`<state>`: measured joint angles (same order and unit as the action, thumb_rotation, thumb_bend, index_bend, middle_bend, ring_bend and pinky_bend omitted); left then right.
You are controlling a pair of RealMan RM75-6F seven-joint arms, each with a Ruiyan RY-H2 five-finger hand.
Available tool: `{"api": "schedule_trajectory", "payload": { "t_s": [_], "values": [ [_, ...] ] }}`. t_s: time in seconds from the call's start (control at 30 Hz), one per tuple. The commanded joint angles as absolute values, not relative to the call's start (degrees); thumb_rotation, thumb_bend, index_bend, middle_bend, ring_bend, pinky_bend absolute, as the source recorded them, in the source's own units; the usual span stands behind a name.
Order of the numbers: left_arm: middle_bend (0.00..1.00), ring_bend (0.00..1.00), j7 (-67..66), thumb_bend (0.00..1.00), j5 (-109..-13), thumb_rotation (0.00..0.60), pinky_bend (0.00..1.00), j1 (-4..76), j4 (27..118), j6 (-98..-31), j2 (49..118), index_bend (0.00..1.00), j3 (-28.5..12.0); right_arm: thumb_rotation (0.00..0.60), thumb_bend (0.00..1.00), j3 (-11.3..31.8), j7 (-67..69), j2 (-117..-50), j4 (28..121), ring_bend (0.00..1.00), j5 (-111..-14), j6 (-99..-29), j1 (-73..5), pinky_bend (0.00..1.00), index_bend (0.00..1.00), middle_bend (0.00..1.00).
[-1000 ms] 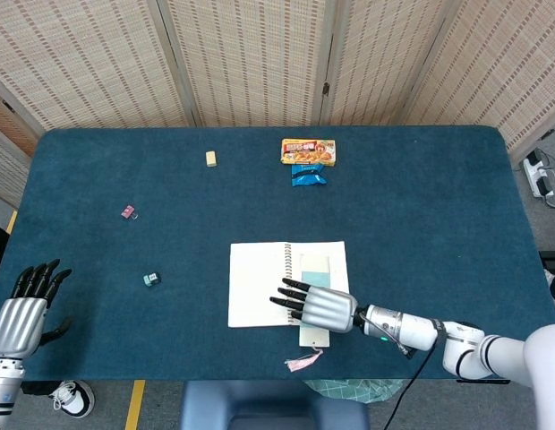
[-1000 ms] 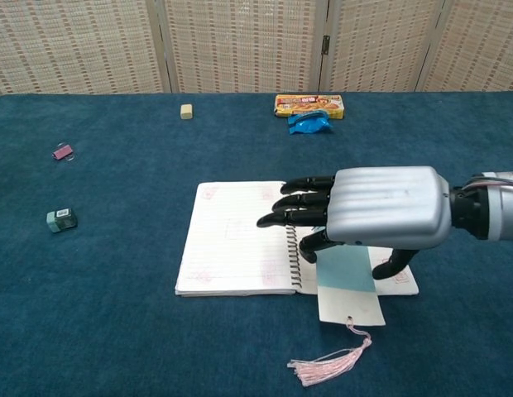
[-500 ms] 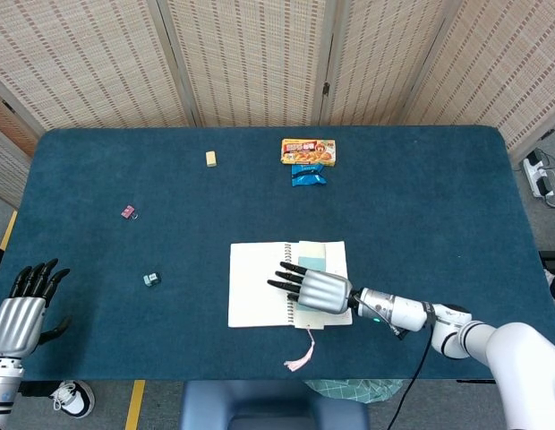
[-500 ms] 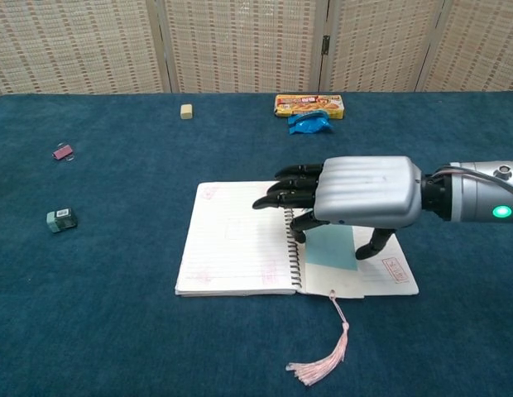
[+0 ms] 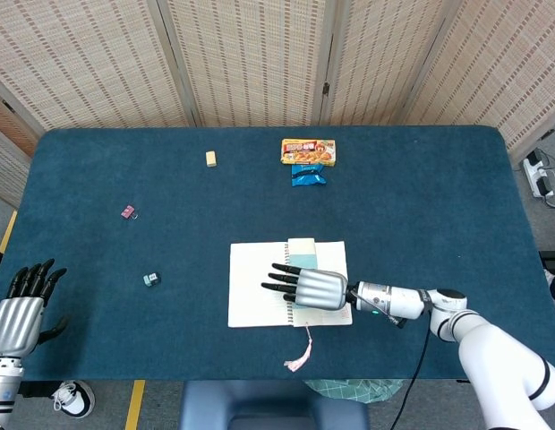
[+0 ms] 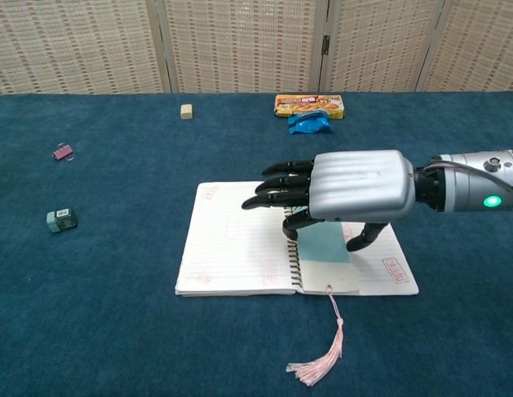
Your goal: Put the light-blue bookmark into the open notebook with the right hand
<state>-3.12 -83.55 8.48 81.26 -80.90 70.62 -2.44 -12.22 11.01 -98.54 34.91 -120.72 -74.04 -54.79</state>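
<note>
The open spiral notebook [image 5: 255, 282] [image 6: 236, 244] lies at the table's near middle. The light-blue bookmark [image 5: 301, 251] [image 6: 327, 246] lies flat on its right page beside the spiral. Its pink tassel [image 5: 300, 358] [image 6: 318, 364] trails off the near edge onto the cloth. My right hand [image 5: 315, 288] [image 6: 347, 186] hovers palm down over the bookmark and hides most of it. Thumb and one finger reach down at the bookmark's two sides and hold it, while the other fingers point left over the spiral. My left hand [image 5: 22, 309] rests at the near left corner, fingers spread and holding nothing.
An orange snack box [image 5: 308, 150] [image 6: 309, 104] and a blue packet [image 5: 308, 176] [image 6: 308, 123] lie beyond the notebook. A beige eraser [image 5: 210, 159] [image 6: 186, 111], a pink clip [image 5: 128, 212] [image 6: 63, 151] and a small green object [image 5: 151, 279] [image 6: 61, 218] sit to the left.
My right hand has slid away from the near edge and slightly left, carrying the bookmark from overhanging the notebook's near edge fully onto the right page. The tassel followed. The left hand stayed put.
</note>
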Motion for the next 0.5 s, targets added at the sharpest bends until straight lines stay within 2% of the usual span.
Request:
{"api": "schedule_trajectory", "payload": {
  "t_s": [0.03,0.5],
  "values": [
    [0.07,0.00,-3.33,0.33,-83.19,0.600,0.00,8.46,81.12,-80.82,70.70,0.17,-2.59,0.600,0.15,-13.20,12.97,-100.16,31.87,0.01,-120.47,-75.39,-54.78,0.00,0.50,0.03],
    [0.07,0.00,-3.13,0.33,-83.13,0.600,0.00,8.57,80.92,-80.60,70.71,0.17,-2.67,0.600,0.15,-14.90,14.07,-102.59,27.26,0.03,-118.49,-76.48,-54.07,0.00,0.49,0.03]
  ]
}}
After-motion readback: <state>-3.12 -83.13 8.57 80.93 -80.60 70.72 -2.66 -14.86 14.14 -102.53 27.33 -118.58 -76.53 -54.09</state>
